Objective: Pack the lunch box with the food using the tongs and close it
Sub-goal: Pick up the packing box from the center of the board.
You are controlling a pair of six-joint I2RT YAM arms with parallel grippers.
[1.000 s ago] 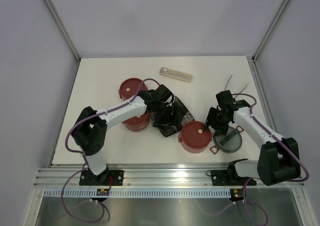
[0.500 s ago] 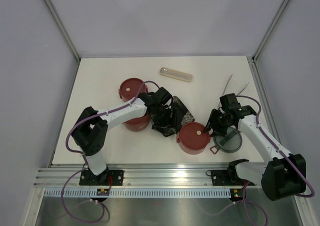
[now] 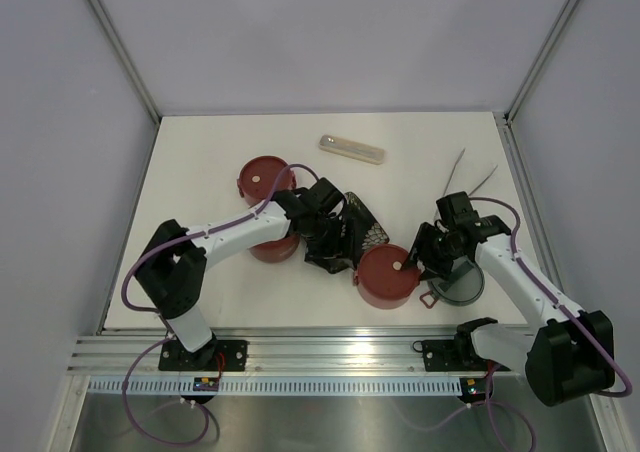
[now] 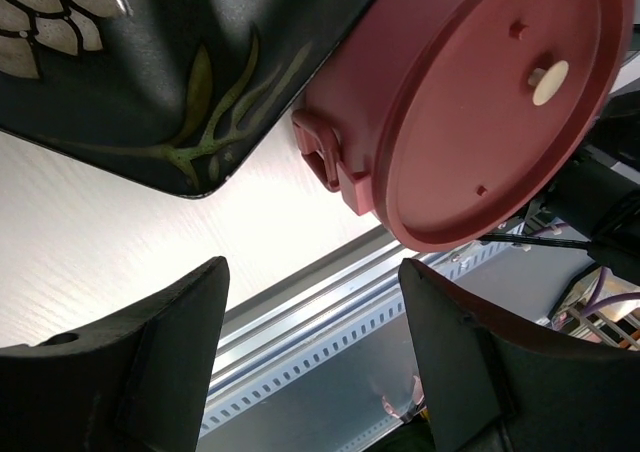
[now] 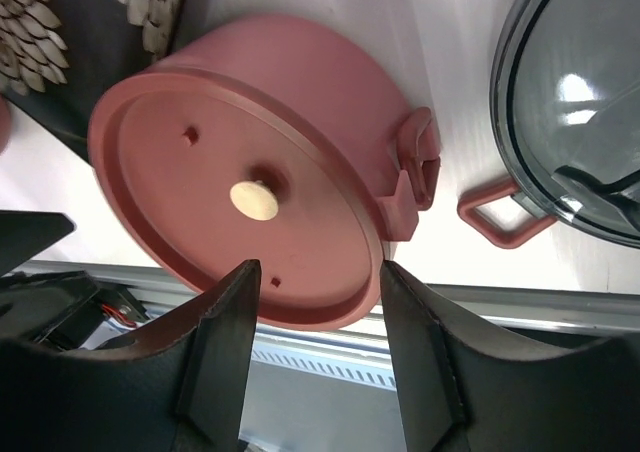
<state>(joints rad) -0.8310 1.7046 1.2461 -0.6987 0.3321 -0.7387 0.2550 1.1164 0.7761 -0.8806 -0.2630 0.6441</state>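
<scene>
Three lidded dusty-red lunch box bowls show from above: one at the back (image 3: 265,177), one (image 3: 270,244) partly under my left arm, one at the front (image 3: 387,275). The grey handled top lid (image 3: 456,284) lies right of the front bowl. The tongs (image 3: 470,176) rest at the far right. My left gripper (image 3: 325,240) hovers open over the black plate (image 3: 362,234), nothing between its fingers (image 4: 130,362). My right gripper (image 5: 320,342) is open, its fingers (image 5: 215,357) straddling the right rim of the front bowl (image 5: 240,152). No food shows.
A long translucent case (image 3: 352,149) lies at the back centre. The grey lid (image 5: 585,102) with its red handle loop (image 5: 500,212) sits close beside my right gripper. The table's metal front rail (image 4: 330,312) runs just below both grippers.
My right gripper has come slightly left to the front bowl's right rim, and the bowl has slid a little left. The left gripper has barely moved over the plate.
</scene>
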